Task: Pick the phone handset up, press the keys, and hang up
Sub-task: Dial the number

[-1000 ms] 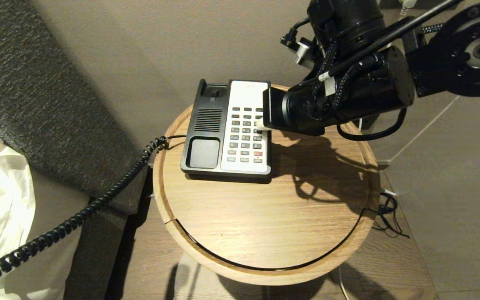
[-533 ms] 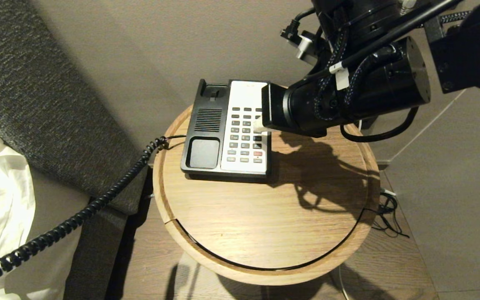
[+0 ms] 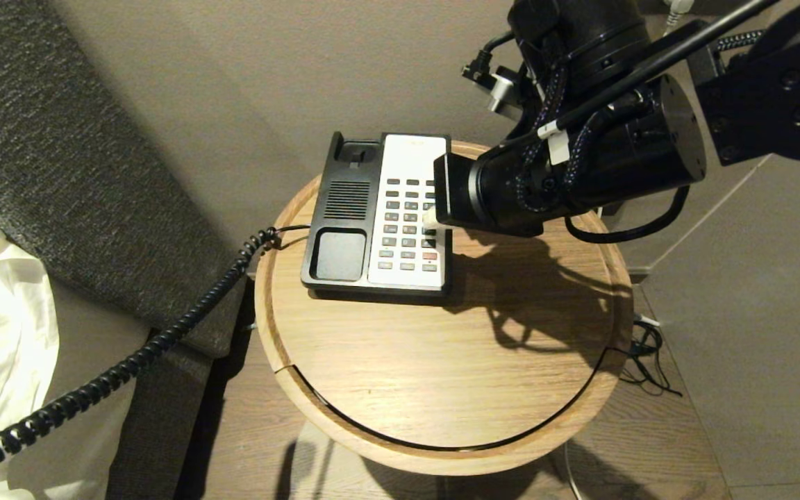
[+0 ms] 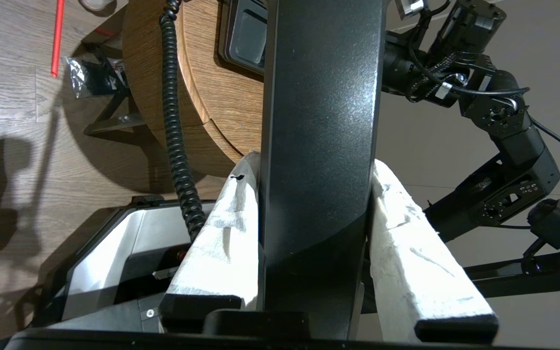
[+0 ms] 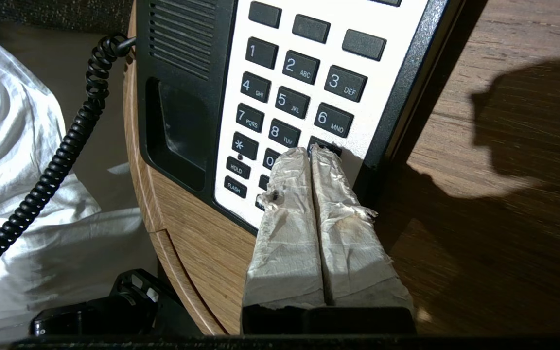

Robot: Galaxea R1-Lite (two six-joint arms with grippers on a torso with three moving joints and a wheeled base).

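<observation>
Right end effector [image 5: 310, 151] nudged slightly over the keys [image 5: 289, 104], clenched tips at the 9 key, left end effector [image 4: 311, 165] grasping handset [image 4: 319, 121] off the tabletop [image 3: 442, 361]; key-pressing underway, hang-up needs handset back on base [image 3: 379, 215]

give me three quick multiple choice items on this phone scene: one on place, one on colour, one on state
1. Where are the right hand's fingertips?
A. on the keys, at the row under 8 and 6
B. on the speaker grille
C. on the table

2. What colour is the faceplate?
A. red
B. white
C. blue

3. How is the handset?
A. lying in the cradle
B. clamped in the left hand
C. lying on the table

Answers: 1 A, closed fingertips meet that row; 2 B, white behind the keys; 3 B, both pads grip it, the cradle is empty.
</observation>
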